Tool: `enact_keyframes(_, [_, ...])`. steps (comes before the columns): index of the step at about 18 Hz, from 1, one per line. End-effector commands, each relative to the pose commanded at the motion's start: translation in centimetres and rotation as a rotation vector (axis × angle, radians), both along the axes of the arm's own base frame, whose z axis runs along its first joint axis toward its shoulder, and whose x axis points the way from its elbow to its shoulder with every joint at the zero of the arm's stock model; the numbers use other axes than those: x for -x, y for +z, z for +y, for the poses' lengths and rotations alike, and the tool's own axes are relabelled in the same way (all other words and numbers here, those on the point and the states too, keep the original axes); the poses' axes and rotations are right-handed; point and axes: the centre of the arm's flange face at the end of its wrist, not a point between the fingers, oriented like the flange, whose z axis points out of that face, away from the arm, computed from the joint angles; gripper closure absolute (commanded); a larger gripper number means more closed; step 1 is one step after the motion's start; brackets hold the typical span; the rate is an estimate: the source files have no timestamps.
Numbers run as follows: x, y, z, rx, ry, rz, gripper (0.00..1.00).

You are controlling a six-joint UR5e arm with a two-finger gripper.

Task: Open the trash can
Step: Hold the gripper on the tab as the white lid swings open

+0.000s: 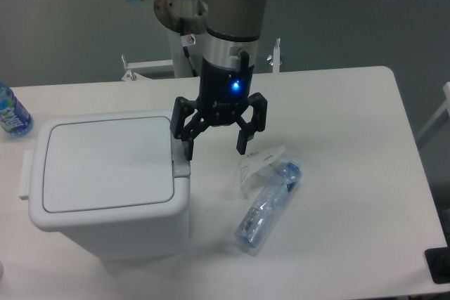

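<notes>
- The trash can [109, 180] sits at about eight o'clock on the white bench [351, 173], its flat lid [105, 163] down, so the opening step is not yet done
- The hand [214, 151] hangs just off the can's three o'clock edge, fingers spread wide and holding nothing; its left finger [187, 147] points down right above the grey tab [182, 162], probably placed there to press the tab, though I cannot tell if they touch
- The can is smooth white plastic, boxy with rounded corners; the tab is a small grey lip
- A clear, crumpled plastic bottle [268, 205] lies on its side at five o'clock from the hand, well apart from the can
- Another bottle [10, 112] shows at nine o'clock, cut by the frame edge
</notes>
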Motion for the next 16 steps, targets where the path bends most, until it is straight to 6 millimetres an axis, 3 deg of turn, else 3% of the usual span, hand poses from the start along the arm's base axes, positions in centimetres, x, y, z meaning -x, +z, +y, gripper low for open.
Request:
enact_keyframes(8, [0.0, 0.1, 0.1, -0.004, -0.002, 0.005, 0.00])
enact_keyframes(11, [0.4, 2.6, 0.3, -0.041, -0.012, 0.058, 0.00])
enact_keyframes(13, [2.9, 5.2, -0.9, -0.063, 0.007, 0.121, 0.00])
enact_keyframes(16, [9.5, 6.1, -6.9, 0.011, 0.061, 0.246, 0.00])
